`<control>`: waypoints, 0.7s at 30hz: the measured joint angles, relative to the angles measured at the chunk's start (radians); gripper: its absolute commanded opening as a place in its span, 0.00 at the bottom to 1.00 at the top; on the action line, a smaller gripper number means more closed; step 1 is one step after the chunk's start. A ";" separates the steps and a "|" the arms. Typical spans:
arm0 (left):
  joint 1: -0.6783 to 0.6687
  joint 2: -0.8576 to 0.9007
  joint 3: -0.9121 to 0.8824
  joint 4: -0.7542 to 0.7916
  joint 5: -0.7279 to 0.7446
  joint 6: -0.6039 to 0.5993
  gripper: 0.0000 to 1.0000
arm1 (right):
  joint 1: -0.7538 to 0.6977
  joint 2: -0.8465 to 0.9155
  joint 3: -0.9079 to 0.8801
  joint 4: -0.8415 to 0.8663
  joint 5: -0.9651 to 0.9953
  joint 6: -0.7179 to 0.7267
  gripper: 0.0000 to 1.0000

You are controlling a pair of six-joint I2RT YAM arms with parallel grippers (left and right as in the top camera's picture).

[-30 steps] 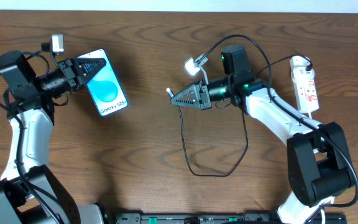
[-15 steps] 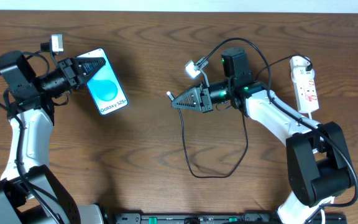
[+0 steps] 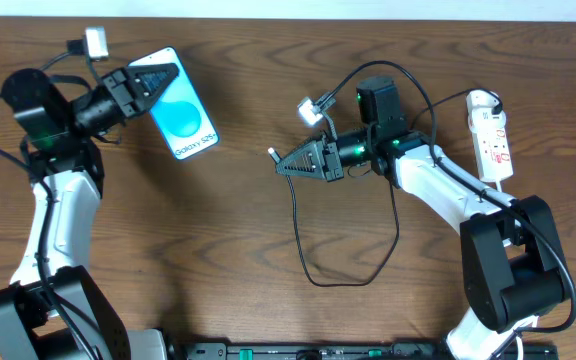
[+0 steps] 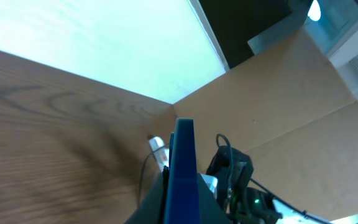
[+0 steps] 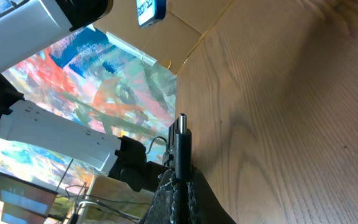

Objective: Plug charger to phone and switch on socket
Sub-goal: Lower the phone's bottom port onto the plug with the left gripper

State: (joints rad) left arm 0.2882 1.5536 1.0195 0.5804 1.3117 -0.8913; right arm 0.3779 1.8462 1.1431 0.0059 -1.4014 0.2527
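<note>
Charger [image 5: 181, 142] connector is pinched in the closed right gripper [image 3: 284, 164], its tip poking out past the fingers, over the middle of the tabletop [image 3: 248, 230] (the black cable loops across the wood toward the near edge). At the far left, the left gripper [image 3: 148, 84] is clamped on one end of the phone [image 3: 186, 116], whose blue screen faces up. The socket [image 3: 493, 135] lies at the right edge, well apart from both.

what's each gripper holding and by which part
The left gripper holds the phone by the end away from its Galaxy text. The right gripper holds the charger just behind its connector tip.
</note>
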 measured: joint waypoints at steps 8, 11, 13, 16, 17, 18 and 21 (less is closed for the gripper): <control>-0.109 0.000 0.000 0.036 -0.117 -0.074 0.07 | 0.000 0.000 -0.001 0.121 -0.005 0.058 0.01; -0.161 0.000 0.000 0.114 -0.159 -0.095 0.07 | 0.000 0.000 -0.005 0.214 -0.008 0.124 0.01; -0.182 0.000 0.000 0.147 -0.181 -0.108 0.07 | 0.000 0.000 -0.006 0.246 -0.013 0.151 0.01; -0.192 0.000 0.000 0.157 -0.208 -0.123 0.07 | 0.000 0.000 -0.006 0.323 -0.023 0.213 0.01; -0.192 0.000 0.000 0.157 -0.219 -0.130 0.07 | 0.000 0.000 -0.006 0.336 -0.024 0.229 0.01; -0.192 0.000 0.000 0.157 -0.224 -0.134 0.07 | 0.000 0.000 -0.007 0.354 -0.026 0.241 0.01; -0.192 0.000 0.000 0.157 -0.248 -0.161 0.08 | 0.000 0.000 -0.007 0.414 -0.028 0.293 0.01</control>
State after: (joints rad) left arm 0.0963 1.5539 1.0195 0.7376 1.0637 -1.0523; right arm 0.3779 1.8462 1.1358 0.4202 -1.4296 0.5461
